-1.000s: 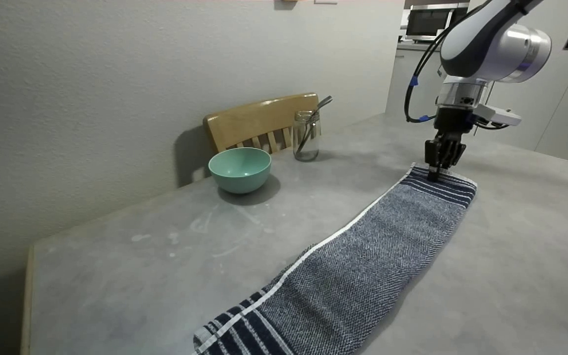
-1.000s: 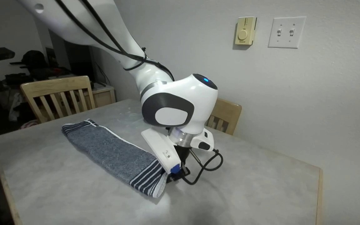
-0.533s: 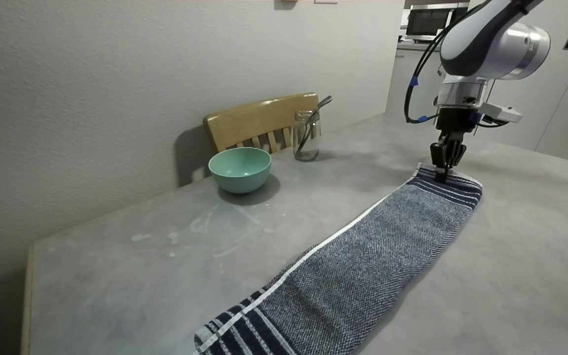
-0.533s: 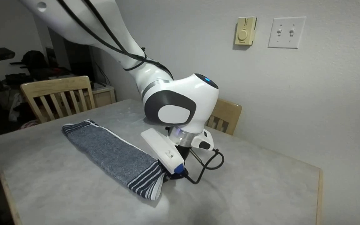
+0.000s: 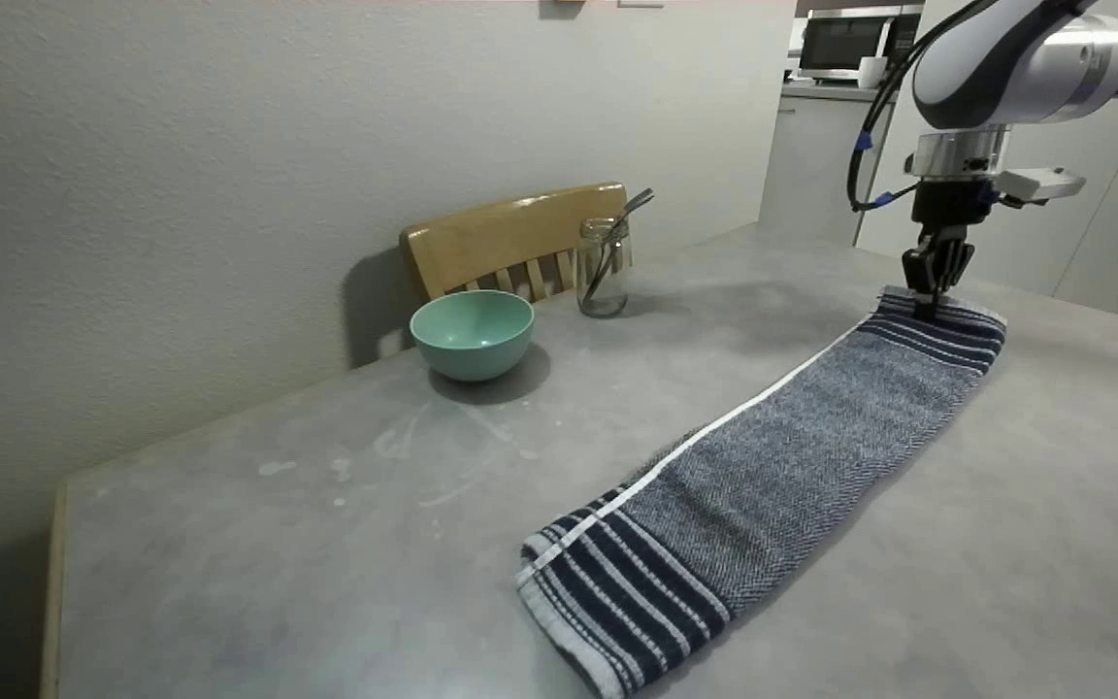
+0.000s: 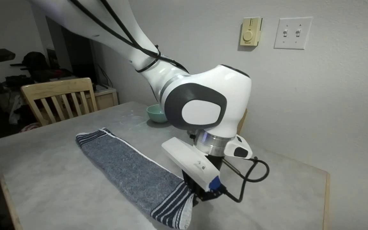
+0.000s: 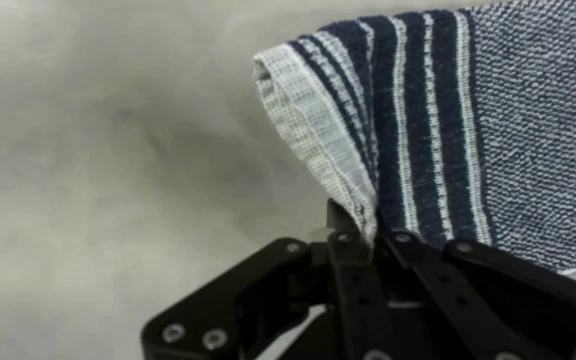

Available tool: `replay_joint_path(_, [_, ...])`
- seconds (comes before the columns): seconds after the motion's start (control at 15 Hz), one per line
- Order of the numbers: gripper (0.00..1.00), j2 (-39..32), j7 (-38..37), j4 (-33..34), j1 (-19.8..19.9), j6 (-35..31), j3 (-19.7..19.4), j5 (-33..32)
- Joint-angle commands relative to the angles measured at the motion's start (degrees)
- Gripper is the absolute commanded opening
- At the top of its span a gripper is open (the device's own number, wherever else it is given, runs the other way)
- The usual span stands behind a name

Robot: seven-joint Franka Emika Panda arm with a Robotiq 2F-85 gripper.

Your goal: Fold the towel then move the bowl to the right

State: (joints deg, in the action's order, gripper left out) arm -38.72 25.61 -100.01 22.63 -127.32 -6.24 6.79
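Towel (image 5: 782,466): stretches as a long strip with striped ends across the grey table (image 5: 278,563), starting in the lower middle of the frame in an exterior view. Runs well apart from the mint-green bowl (image 5: 472,335), upright and left of centre, and from the glass jar (image 5: 604,272) near it, up to a far end at the right, pinched at the pale hem by the gripper (image 5: 926,311), with jaws set close together. Lies nearer than a wooden chair (image 5: 510,233), upper middle, and a microwave (image 5: 842,44), upper right.

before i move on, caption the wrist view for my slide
Pincer shut on the striped end of a towel, bare table beside.
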Motion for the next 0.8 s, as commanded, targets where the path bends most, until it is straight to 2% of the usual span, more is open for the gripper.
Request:
replay_joint_path(0.0, [0.02,2.68,-0.59,-0.11,0.94,1.43,-1.36,-1.75])
replay_joint_path(0.2, [0.02,6.01,-0.65,-2.67,-0.45,-0.33,-0.76,-1.87])
replay_joint_path(0.4, [0.02,10.67,-1.1,-6.47,-4.27,-2.87,0.84,-3.32])
replay_joint_path(0.73, [0.02,16.18,-4.59,-8.55,-11.87,1.52,5.36,-3.06])
